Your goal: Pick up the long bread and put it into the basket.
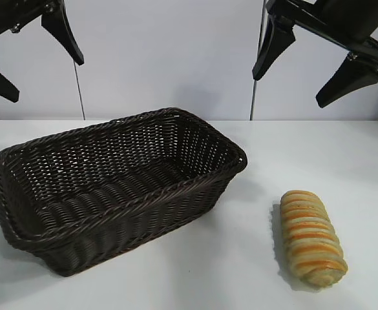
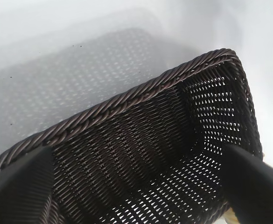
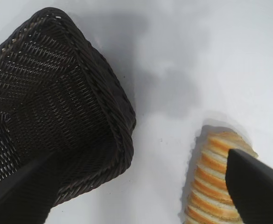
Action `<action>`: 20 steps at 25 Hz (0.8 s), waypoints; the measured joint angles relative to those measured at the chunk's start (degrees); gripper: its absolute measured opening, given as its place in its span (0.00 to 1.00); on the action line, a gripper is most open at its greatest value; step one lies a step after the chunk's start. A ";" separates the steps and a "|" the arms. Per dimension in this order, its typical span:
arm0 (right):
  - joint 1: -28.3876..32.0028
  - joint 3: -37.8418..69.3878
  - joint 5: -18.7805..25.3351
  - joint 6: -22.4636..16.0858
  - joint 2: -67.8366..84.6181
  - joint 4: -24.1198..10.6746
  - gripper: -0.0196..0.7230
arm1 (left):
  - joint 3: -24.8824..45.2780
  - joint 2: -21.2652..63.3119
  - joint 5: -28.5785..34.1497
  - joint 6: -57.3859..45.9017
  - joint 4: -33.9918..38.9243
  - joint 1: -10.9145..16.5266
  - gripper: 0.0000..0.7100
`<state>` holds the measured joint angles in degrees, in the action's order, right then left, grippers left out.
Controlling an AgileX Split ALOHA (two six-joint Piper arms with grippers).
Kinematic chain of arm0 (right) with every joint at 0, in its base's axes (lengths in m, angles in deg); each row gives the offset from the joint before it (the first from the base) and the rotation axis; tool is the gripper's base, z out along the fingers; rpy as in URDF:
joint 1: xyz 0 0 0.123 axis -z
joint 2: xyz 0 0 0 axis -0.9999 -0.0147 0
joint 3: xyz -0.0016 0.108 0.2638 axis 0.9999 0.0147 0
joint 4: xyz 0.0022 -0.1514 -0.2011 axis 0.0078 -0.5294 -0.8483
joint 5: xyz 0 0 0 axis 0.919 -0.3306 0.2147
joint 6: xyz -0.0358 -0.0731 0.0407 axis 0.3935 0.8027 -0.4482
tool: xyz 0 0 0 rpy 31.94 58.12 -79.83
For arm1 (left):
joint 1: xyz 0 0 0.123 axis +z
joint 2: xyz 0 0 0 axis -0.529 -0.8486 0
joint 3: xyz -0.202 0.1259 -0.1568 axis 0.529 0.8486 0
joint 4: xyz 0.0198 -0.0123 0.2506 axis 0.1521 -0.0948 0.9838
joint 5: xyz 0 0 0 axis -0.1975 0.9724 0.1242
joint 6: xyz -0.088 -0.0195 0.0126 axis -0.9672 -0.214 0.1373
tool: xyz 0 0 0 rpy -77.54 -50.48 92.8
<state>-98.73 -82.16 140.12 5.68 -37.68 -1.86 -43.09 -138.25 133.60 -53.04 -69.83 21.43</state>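
One basket (image 1: 117,187) sits before me with nothing inside; the long bread (image 1: 310,237) lies on the table (image 1: 344,161) beside it. I see the left gripper (image 1: 37,61) and right gripper (image 1: 305,68) high up, jaws spread wide, holding nothing.

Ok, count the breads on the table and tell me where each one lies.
1. The long bread lies on the white table right of the basket, apart from it and below the open right gripper. The basket holds none.
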 joint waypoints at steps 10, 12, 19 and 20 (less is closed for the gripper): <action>0.00 0.00 0.09 0.00 0.00 0.00 0.96 | -0.05 0.69 -4.09 0.33 -0.04 1.10 0.98; 0.00 0.00 0.09 0.00 0.00 0.00 0.96 | -0.05 1.84 -1.48 0.11 1.56 2.01 0.98; 0.00 0.00 0.14 0.00 0.00 0.00 0.96 | 8.97 8.97 3.72 -5.31 10.10 2.56 0.98; 0.00 0.00 0.14 0.00 0.00 0.00 0.96 | 11.47 9.53 3.57 -5.76 10.24 2.56 0.98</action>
<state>-98.73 -82.16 140.26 5.68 -37.68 -1.86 -31.63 -128.72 137.17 -58.80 -59.59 23.99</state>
